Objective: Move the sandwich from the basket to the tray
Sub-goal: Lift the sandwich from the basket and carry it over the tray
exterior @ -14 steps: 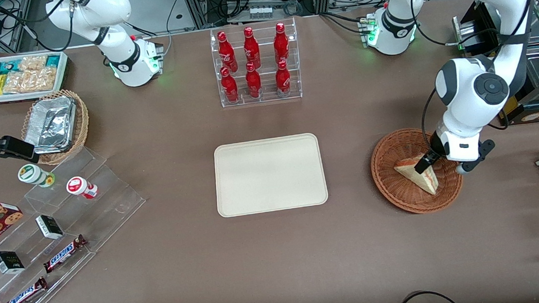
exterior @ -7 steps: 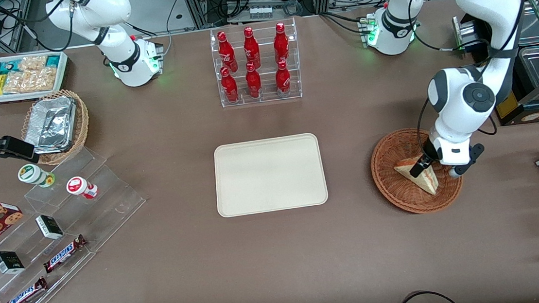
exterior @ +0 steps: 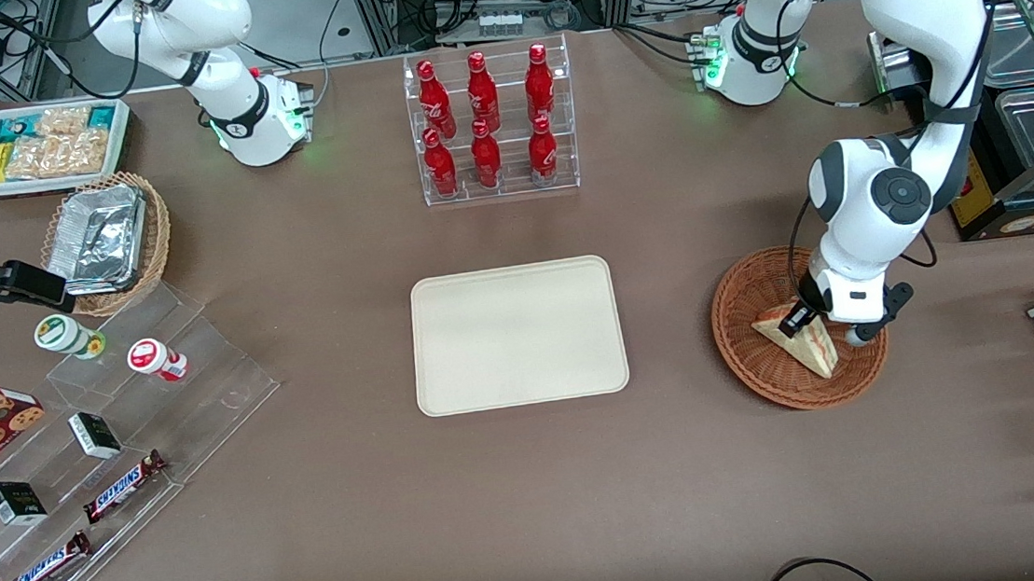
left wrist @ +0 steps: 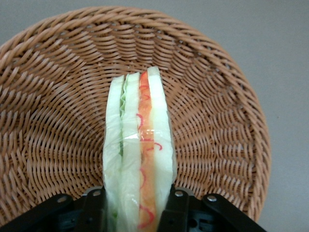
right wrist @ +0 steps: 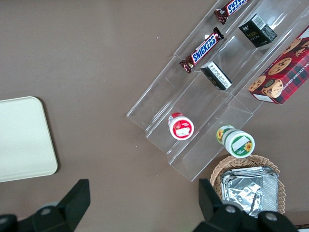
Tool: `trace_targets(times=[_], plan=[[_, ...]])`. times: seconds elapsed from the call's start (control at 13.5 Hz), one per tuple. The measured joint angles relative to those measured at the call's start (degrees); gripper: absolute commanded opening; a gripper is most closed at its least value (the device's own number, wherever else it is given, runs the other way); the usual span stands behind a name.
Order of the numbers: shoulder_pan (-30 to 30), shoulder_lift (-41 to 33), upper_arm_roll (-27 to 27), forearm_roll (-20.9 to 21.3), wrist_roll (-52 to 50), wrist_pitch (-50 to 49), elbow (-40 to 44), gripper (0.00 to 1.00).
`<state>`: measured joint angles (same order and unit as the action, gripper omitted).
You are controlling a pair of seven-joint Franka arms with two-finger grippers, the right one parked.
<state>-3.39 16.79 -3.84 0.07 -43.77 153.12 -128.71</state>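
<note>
Left arm's pincer (exterior: 801, 319) down inside the reddish-brown basket (exterior: 747, 355), fingers (left wrist: 94, 212) clamped on both faces of the sandwich (left wrist: 139, 154), wedge standing on edge in the basket, cream tray (exterior: 518, 334) well apart, mid-table, bare

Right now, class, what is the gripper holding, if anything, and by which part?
The gripper grips the sandwich in the basket, its fingers pressing the two bread faces at one end.
</note>
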Motion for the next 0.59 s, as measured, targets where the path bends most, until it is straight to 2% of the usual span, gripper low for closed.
trace_targets(times=[0.37,0.59], plan=[[-0.25,-5.95,-0.32,0.79,0.23,-22.98,10.70,0.00],[-4.49,-7.59,-1.40,0.95,0.16,-33.88,19.57,0.00]])
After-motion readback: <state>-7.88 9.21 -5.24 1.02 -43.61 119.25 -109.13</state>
